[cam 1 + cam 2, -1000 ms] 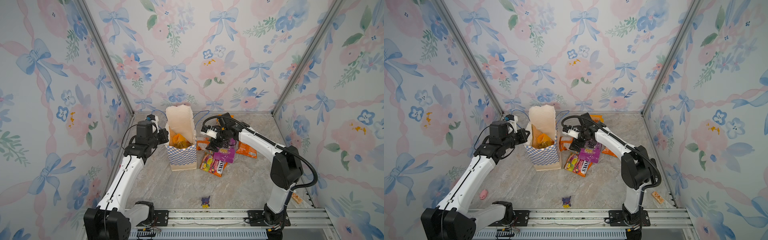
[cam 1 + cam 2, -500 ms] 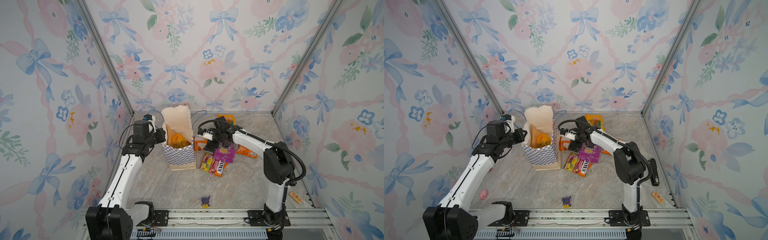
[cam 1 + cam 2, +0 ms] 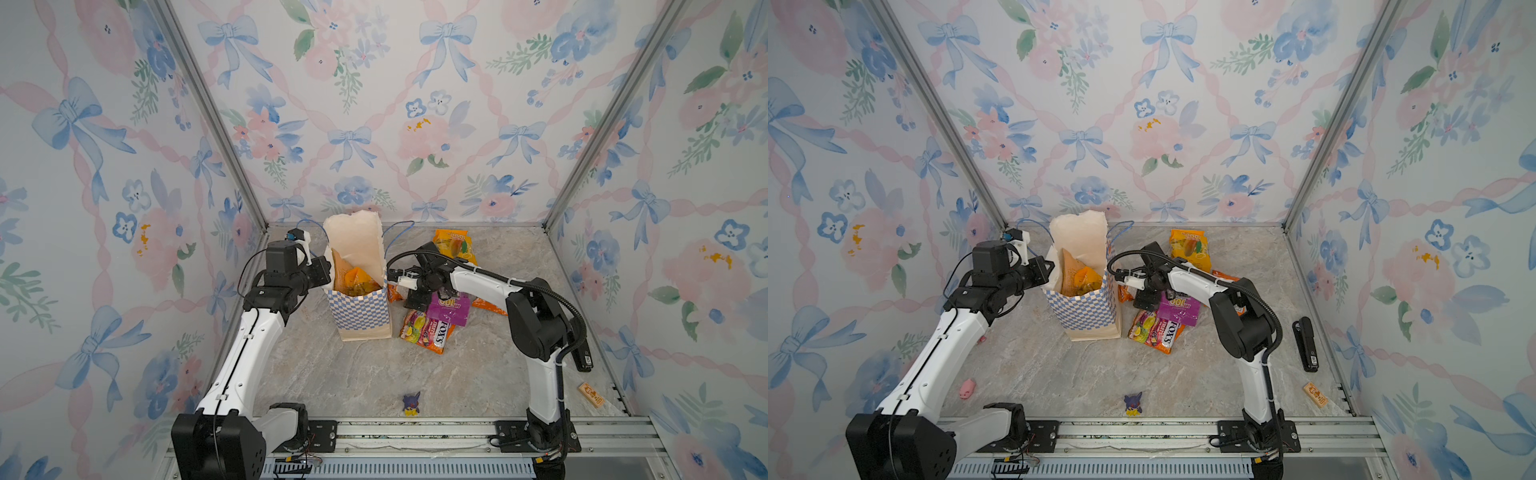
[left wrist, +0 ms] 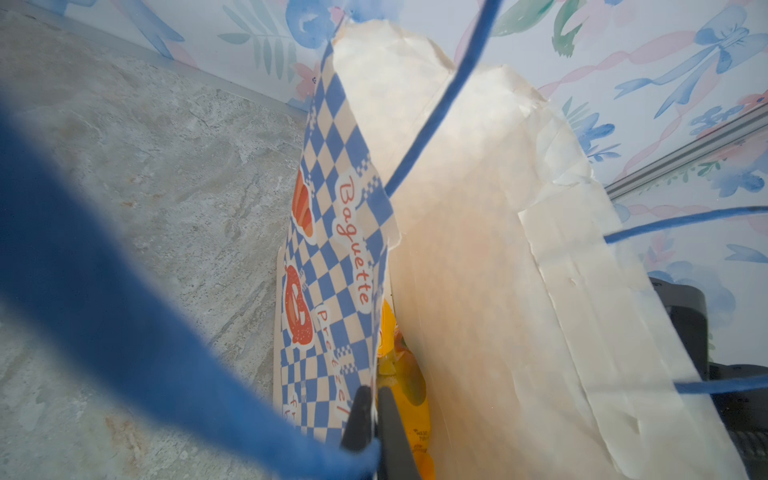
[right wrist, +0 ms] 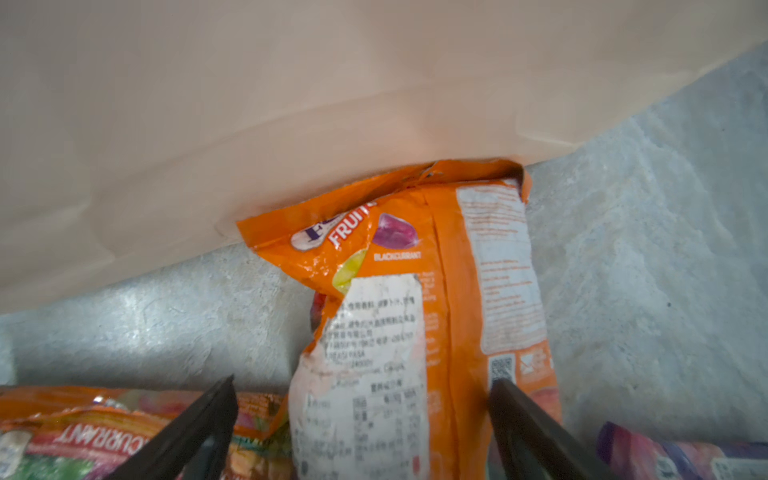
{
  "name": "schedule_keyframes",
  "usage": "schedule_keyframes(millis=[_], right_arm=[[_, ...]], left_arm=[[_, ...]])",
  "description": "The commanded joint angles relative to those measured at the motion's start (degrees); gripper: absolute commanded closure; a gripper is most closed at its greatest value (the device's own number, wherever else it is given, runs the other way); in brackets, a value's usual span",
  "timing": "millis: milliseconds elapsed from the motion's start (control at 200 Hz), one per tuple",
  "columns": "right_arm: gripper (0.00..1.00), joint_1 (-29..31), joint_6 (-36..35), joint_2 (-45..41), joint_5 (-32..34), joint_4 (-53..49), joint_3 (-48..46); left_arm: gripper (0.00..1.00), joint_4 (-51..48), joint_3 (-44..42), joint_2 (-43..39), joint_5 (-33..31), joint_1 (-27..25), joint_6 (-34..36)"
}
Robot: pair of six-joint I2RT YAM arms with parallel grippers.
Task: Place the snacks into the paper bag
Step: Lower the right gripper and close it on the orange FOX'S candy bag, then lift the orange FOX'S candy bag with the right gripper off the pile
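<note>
The paper bag (image 3: 361, 309) (image 3: 1089, 311) stands upright with yellow-orange snacks (image 3: 353, 281) inside it. My left gripper (image 4: 375, 390) (image 3: 326, 270) is shut on the bag's checkered side wall (image 4: 332, 249) at the rim. My right gripper (image 5: 362, 380) (image 3: 415, 300) is open, low beside the bag, its fingers either side of an orange packet (image 5: 415, 311) that leans against the bag. Close by lie a purple packet (image 3: 451, 309), a multicoloured FOX'S packet (image 3: 428, 332) and another orange one (image 3: 488, 305). A yellow-orange packet (image 3: 455, 245) lies near the back wall.
A small purple-and-yellow figurine (image 3: 411, 404) stands near the front rail. A wooden block (image 3: 590, 395) and a black stapler-like object (image 3: 1307, 343) lie at the right wall. A tiny pink thing (image 3: 967, 388) sits front left. Blue cord handles (image 4: 432, 108) hang across the left wrist view.
My right gripper has come down and toward the bag, from above the pile to the orange packet, still open. The left gripper keeps its hold on the bag.
</note>
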Motion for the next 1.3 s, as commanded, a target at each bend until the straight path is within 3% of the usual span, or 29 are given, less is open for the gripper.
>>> schedule_keyframes(millis=[0,265,745,1010,1295], right_arm=[[0.04,0.51,-0.85,1.44,2.84,1.10,1.68],[0.11,1.46,-2.45,3.60,9.27,0.86,2.97],[0.53,1.36,2.65,-0.83,8.77,3.87,1.16],[0.70,-0.36,8.31,-5.28,4.24,2.92,2.37],[0.97,-1.89,12.19,-8.28,2.23,-0.03,4.30]], left_arm=[[1.00,0.59,0.02,0.15,0.32,0.50,1.08],[1.00,0.65,-0.29,-0.44,0.06,0.50,1.04],[1.00,0.61,0.02,-0.14,0.76,0.59,0.84],[1.00,0.59,-0.07,-0.40,0.93,0.59,0.77],[1.00,0.67,0.08,-0.03,1.15,0.66,0.69]])
